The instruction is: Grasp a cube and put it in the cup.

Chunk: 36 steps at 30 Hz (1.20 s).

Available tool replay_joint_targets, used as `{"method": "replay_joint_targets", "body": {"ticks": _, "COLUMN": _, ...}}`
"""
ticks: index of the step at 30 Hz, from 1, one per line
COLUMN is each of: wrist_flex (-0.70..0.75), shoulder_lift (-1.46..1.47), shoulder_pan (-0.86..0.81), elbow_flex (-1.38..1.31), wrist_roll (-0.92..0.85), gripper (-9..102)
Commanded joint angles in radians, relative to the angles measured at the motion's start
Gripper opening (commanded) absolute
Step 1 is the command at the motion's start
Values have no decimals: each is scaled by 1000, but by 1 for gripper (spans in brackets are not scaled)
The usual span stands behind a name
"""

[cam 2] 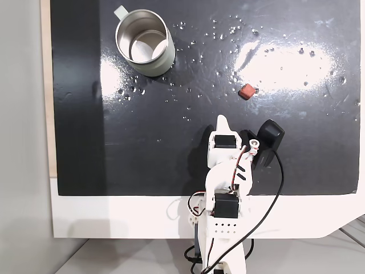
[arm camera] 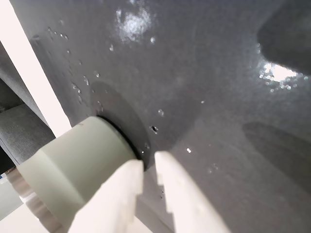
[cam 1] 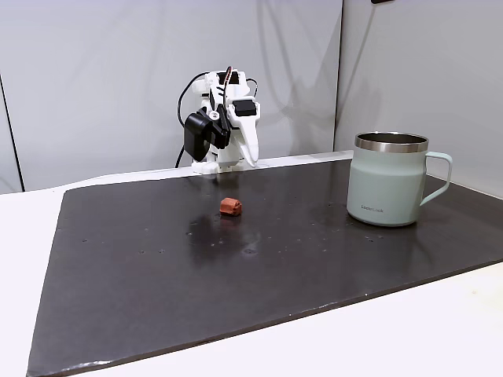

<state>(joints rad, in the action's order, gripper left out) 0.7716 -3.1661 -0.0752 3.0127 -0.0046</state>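
The cube (cam 1: 229,206) lies alone on the dark mat (cam 1: 157,275), a small reddish-brown block that looks slightly wider than tall in a fixed view, its longer side running roughly left to right there; from above (cam 2: 247,91) it reads as a nearly square block turned a little askew to the mat's edges, so no clear long axis can be told. Nothing touches it. The cup (cam 1: 389,188), a pale sage-green mug with a bare steel rim, stands upright well apart from the cube, to the right in the side-on fixed view with its handle pointing right; from above (cam 2: 163,60) it sits near the upper left corner of the mat, open mouth up, handle toward the top edge, its inside showing only steel. In the wrist view the cup (arm camera: 73,165) appears at the lower left, lying sideways across the picture. The pincer (cam 2: 223,121) belongs to the folded white arm (cam 2: 228,182) at the near edge of the mat, its tip pointing toward the open mat, near the cube but not touching it. In the wrist view the pincer (arm camera: 149,167) shows its two white fingers (arm camera: 121,194) drawn close with a narrow slit between them, gripping nothing. The mat lies on a white table (cam 1: 393,338).
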Motion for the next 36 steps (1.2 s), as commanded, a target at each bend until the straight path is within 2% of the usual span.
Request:
{"method": "replay_joint_targets", "body": {"ticks": 1, "wrist_flex": -29, "shoulder_lift": -11, "shoulder_pan": -3, "elbow_flex": -8, "wrist_roll": 11, "gripper": 0}}
{"method": "replay_joint_targets", "body": {"ticks": 24, "wrist_flex": -44, "shoulder_lift": -12, "shoulder_pan": 14, "elbow_flex": -18, "wrist_roll": -20, "gripper": 0}}
{"method": "replay_joint_targets", "body": {"ticks": 30, "wrist_flex": 41, "shoulder_lift": 11, "shoulder_pan": 12, "elbow_flex": -190, "wrist_roll": -41, "gripper": 0}}
{"method": "replay_joint_targets", "body": {"ticks": 36, "wrist_flex": 57, "shoulder_lift": 235, "shoulder_pan": -32, "elbow_flex": -419, "wrist_roll": -26, "gripper": 0}}
